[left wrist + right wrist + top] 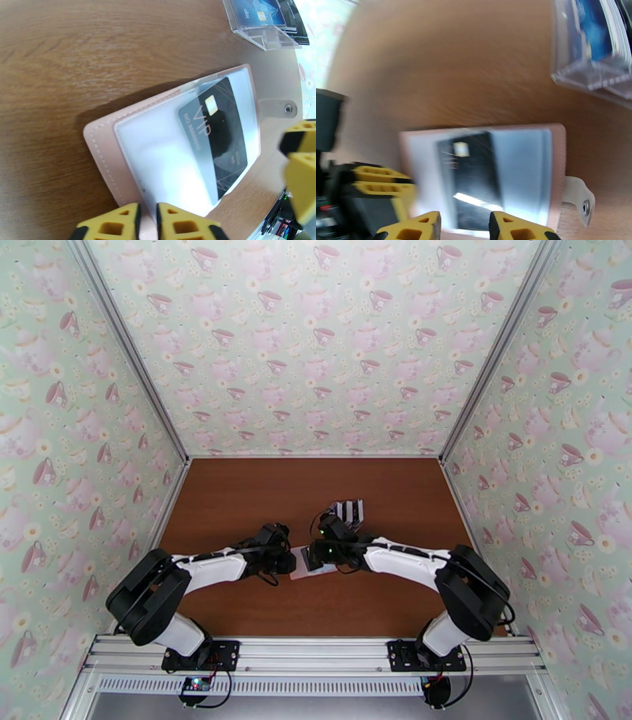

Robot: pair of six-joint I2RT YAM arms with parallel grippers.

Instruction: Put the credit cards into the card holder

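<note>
The pink card holder (106,154) lies open on the wooden table, its clear inner sleeve facing up. One black credit card (215,138) marked VIP sits slanted inside that sleeve. My left gripper (147,221) is pinched onto the holder's near edge, fingers almost together. In the right wrist view the holder (559,165) and the black card (472,177) are blurred, and my right gripper (465,229) hovers over the card's near end with its fingers apart and nothing gripped. From above, both grippers (286,560) (317,554) meet over the holder (306,570).
A clear plastic card rack (264,27) with more cards, blue and dark, stands just behind the holder; from above the rack (347,512) is behind the right gripper. The holder's snap tab (282,107) sticks out sideways. Patterned walls enclose the table.
</note>
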